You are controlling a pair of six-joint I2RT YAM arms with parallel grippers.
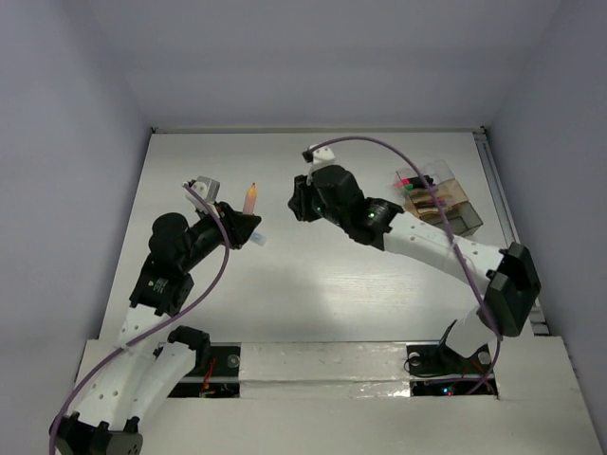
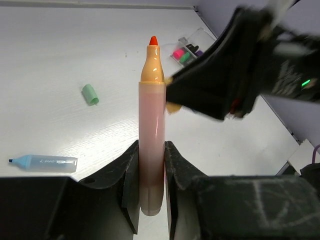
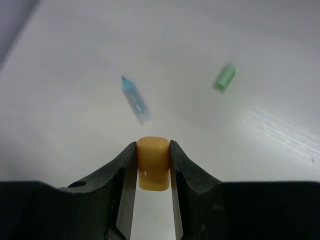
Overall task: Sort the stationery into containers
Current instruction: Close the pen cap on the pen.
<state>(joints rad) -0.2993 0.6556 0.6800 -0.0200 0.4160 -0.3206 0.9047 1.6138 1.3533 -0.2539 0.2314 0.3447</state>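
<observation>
My left hand (image 2: 151,152) is clamped nearly shut around the lower barrel of the orange highlighter (image 2: 151,120). It stands the highlighter upright with the bare tip pointing up, and I reckon that's on purpose: the open end is offered to my other arm.

My right hand (image 3: 153,150) has its fingers pinched in to the width of the orange cap (image 3: 153,162), which sits square between them. In the left wrist view that hand hovers just beside the highlighter's neck. A sliver of the cap peeks out there, close to the collar but not on the tip. So the step looks like capping, because the highlighter wants its lid before it is put away.

From above, both hands meet over the middle of the desk (image 1: 313,303), well apart from the container (image 1: 446,173) at the far right. That clear box already shows a pink highlighter (image 2: 178,52) and a green highlighter (image 2: 185,57) inside; which compartment, I cannot tell.

Down on the desk a blue highlighter (image 2: 45,161) lies flat with its tip bare, and a green cap (image 2: 90,94) lies apart from it.

Next I'd line the cap over the tip and press down along the barrel. If I come in off-axis, the highlighter could tilt in my left grip or the tip could get squashed.
</observation>
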